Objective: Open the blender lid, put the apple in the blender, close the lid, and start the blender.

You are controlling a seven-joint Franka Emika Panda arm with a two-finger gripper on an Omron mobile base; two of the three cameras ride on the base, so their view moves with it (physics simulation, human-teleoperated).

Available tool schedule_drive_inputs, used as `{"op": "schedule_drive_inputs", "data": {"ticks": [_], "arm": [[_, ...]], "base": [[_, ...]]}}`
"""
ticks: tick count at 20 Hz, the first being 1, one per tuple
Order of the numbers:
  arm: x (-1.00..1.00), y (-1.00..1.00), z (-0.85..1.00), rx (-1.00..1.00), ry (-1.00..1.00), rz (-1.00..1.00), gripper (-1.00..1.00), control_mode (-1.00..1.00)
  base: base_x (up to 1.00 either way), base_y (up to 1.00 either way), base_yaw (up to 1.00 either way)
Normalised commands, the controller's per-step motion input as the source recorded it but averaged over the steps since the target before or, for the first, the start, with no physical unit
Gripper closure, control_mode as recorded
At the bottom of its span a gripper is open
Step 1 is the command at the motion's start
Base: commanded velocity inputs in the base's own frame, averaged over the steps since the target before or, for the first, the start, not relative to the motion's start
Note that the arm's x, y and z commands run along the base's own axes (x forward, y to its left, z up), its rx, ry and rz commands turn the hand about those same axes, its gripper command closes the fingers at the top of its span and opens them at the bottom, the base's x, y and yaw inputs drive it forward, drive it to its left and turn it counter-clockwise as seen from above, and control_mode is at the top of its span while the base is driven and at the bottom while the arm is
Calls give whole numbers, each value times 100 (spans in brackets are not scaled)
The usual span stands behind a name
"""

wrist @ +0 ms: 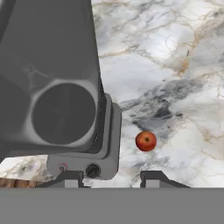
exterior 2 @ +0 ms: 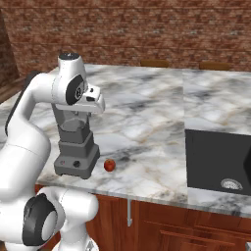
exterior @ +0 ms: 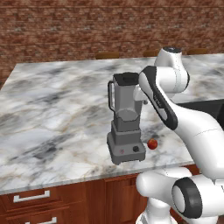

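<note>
We see the blender [exterior: 126,127] standing near the front edge of the marble tabletop [exterior: 52,109], its handle turned toward the left in the left base view. The blender lid [exterior: 127,78] sits on the jar's rim, closed. The apple [exterior: 152,144] lies on the tabletop just beside the blender's base, on its right, apart from it. In the right base view the apple [exterior 2: 110,165] rests to the right of the blender [exterior 2: 75,147], and a dark sink [exterior 2: 218,164] is set into the tabletop well off to the right. Our pincer [wrist: 111,178] hangs above the blender's right side, empty, its fingertips [wrist: 154,177] spread wide. From the hand view we look down past the jar; the apple [wrist: 146,141] lies between the fingertips' lines, far below.
</note>
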Motion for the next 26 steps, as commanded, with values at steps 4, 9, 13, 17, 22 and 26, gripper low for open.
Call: {"op": "schedule_drive_inputs", "data": {"ticks": [4,9,13,17,22,26], "arm": [[-25,2,-6,0,2,1,-100,-100],[-30,0,53,7,-7,-16,-100,-100],[-15,15,100,1,-18,-13,-100,-100],[17,60,93,-7,4,-1,-100,-100],[69,63,28,-3,20,1,-100,-100],[49,26,3,-1,19,4,-100,-100]], "base": [[0,0,0],[0,0,0],[0,0,0],[0,0,0],[0,0,0],[0,0,0]]}}
